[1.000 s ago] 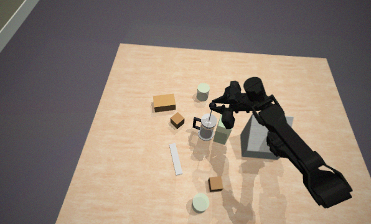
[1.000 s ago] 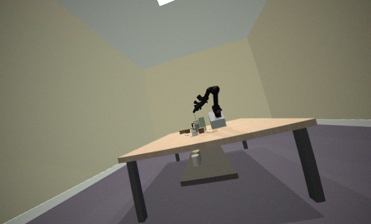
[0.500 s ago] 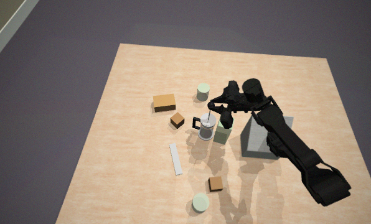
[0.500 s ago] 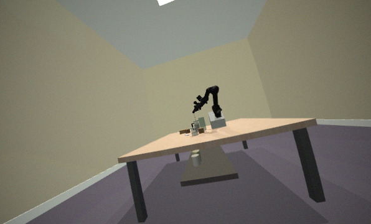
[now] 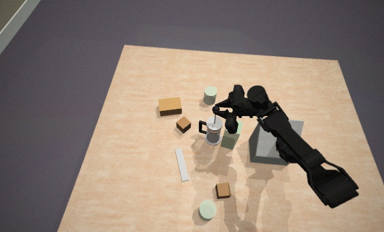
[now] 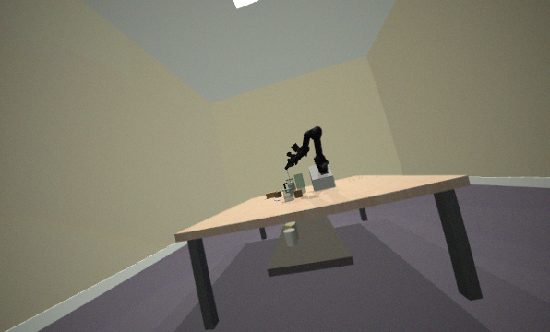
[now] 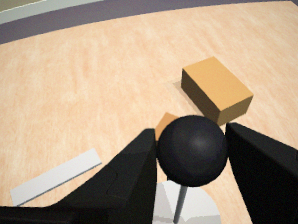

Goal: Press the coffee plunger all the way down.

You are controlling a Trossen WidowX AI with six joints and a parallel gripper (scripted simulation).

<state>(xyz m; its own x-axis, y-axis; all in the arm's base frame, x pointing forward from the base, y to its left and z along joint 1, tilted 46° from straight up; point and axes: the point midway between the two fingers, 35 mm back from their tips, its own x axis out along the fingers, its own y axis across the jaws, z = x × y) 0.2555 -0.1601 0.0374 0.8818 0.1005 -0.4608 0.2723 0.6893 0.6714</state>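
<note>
Above a wood-topped table (image 5: 140, 80) (image 6: 395, 184), 1 robot gripper (image 5: 216, 109) (image 6: 286, 168) (image 7: 190, 135) clasped the round black knob (image 5: 216, 109) (image 7: 192, 150) of a coffee press between its 2 fingers. The knob's thin rod (image 5: 214, 119) (image 7: 180, 204) rose well clear of the lid. Below, the coffee press (image 5: 213, 130) (image 6: 289, 186) stood upright just beside a green block (image 5: 230, 140) (image 6: 299, 183). A white strip (image 5: 182, 164) (image 7: 55, 176) and 3 brown blocks lay farther out. No brand, label or writing could be read.
</note>
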